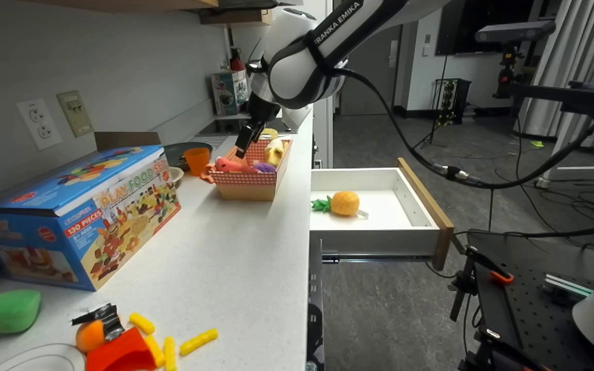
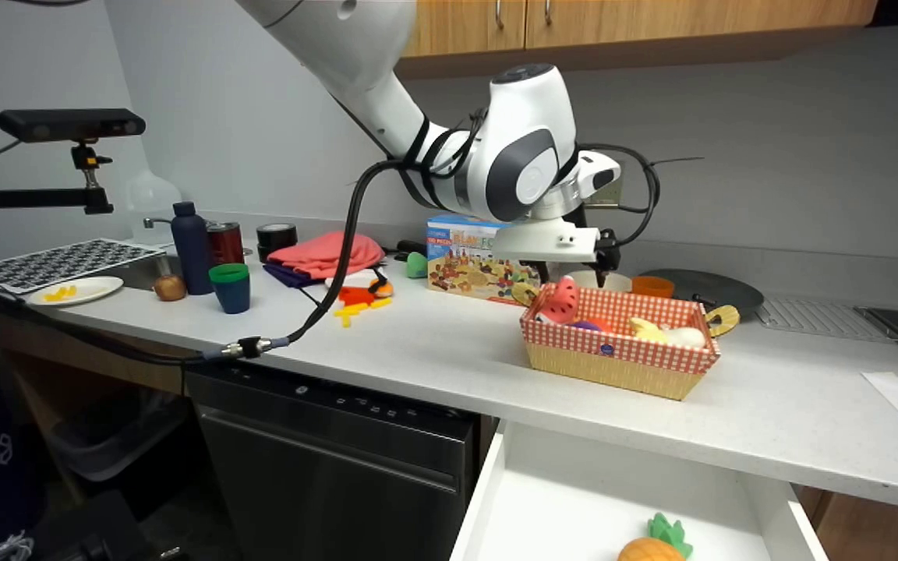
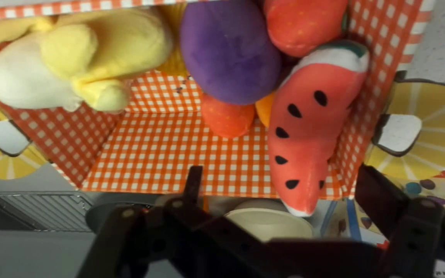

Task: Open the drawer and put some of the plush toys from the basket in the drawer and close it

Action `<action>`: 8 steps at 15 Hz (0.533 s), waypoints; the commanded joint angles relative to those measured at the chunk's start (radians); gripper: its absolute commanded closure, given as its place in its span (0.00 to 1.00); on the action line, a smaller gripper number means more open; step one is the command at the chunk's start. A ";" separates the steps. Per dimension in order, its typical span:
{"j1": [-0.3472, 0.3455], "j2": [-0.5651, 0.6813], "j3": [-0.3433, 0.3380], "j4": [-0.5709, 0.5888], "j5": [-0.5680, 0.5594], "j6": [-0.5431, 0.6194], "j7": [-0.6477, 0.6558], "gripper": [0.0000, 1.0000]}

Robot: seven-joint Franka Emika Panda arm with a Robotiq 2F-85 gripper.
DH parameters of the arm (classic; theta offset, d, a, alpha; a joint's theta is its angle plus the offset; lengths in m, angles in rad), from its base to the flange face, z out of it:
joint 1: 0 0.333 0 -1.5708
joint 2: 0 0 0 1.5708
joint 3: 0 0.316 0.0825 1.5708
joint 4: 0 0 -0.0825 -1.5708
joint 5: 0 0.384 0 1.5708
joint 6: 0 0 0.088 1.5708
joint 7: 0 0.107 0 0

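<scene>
Right of centre in an exterior view, the drawer (image 1: 387, 206) stood open with a pineapple toy (image 1: 345, 203) inside, and the pincer (image 3: 280, 172), spread wide and empty, hung by the basket (image 1: 245, 193) left of centre, its plush toys (image 3: 311, 127) probably next, then closing.

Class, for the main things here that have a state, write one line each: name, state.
Drawer: pulled open.
Pineapple toy: lying on its side in the drawer.
Basket: upright, partly filled with plush toys.
Watermelon toy: in the basket, sticking up above its edge.
Gripper: open, holding nothing.
Dishwasher: shut.
Wall cabinet doors: shut.
Blue bottle: upright, capped.
Green and blue cups: stacked.
</scene>
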 commanded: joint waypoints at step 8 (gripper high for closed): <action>0.082 0.144 -0.057 0.221 0.050 -0.165 -0.024 0.00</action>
